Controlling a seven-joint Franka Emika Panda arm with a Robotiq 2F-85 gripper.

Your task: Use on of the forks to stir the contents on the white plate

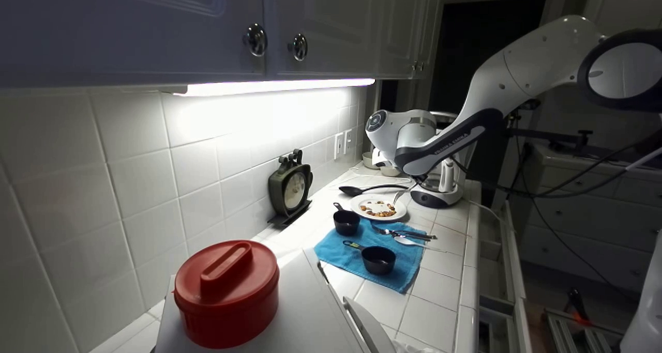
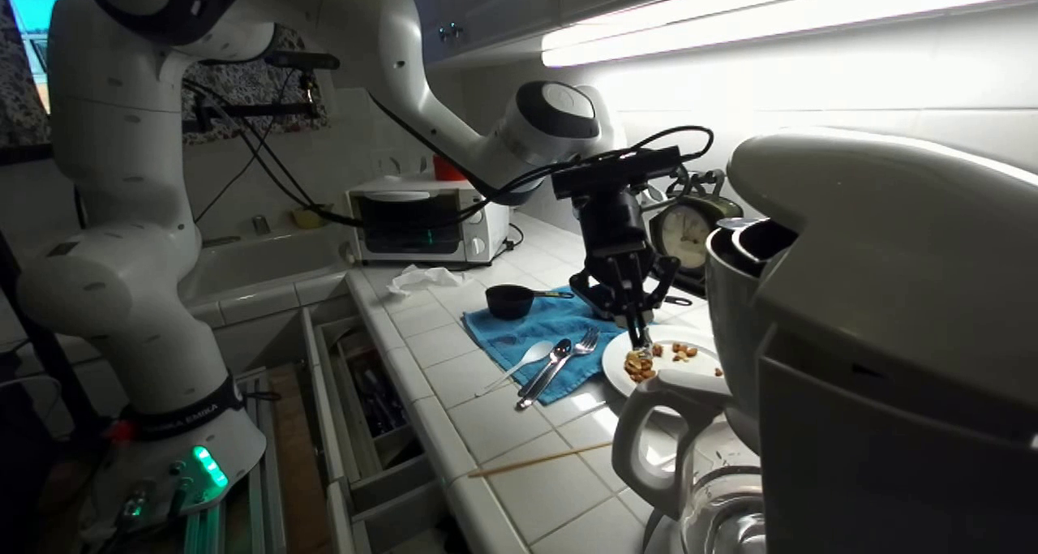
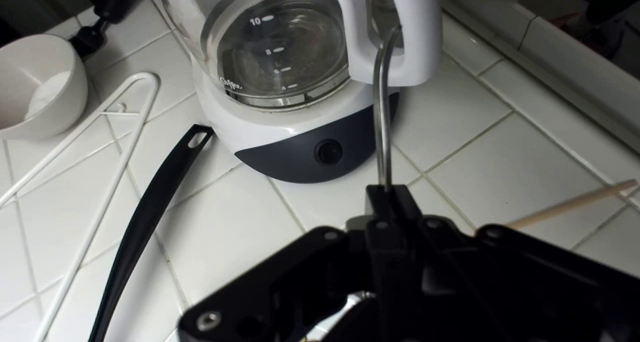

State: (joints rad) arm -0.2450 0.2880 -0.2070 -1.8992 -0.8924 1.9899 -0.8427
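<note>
The white plate point(image 1: 358, 204) lies on the tiled counter in both exterior views, with brownish contents point(image 1: 381, 213) scattered over it. In the wrist view, my gripper point(image 3: 392, 194) is shut on a metal fork point(image 3: 382, 116), whose handle sticks out beyond the fingertips. The head of that held fork point(image 1: 399, 195) slants down at the plate's edge in an exterior view. My gripper point(image 2: 638, 339) is off to the side of the contents point(image 2: 639, 367), by the plate's edge; the fork's tips there are hard to make out. Another fork point(image 2: 585, 343) rests on the blue towel.
A coffee maker point(image 3: 300, 154) with a glass carafe stands close beside the plate. Behind the plate lies a black serving spoon point(image 1: 352, 190). Two black measuring cups point(image 1: 378, 260), a metal spoon and a white spoon point(image 2: 535, 353) are on the towel point(image 1: 331, 247). A wooden stick point(image 2: 539, 459) crosses the tiles.
</note>
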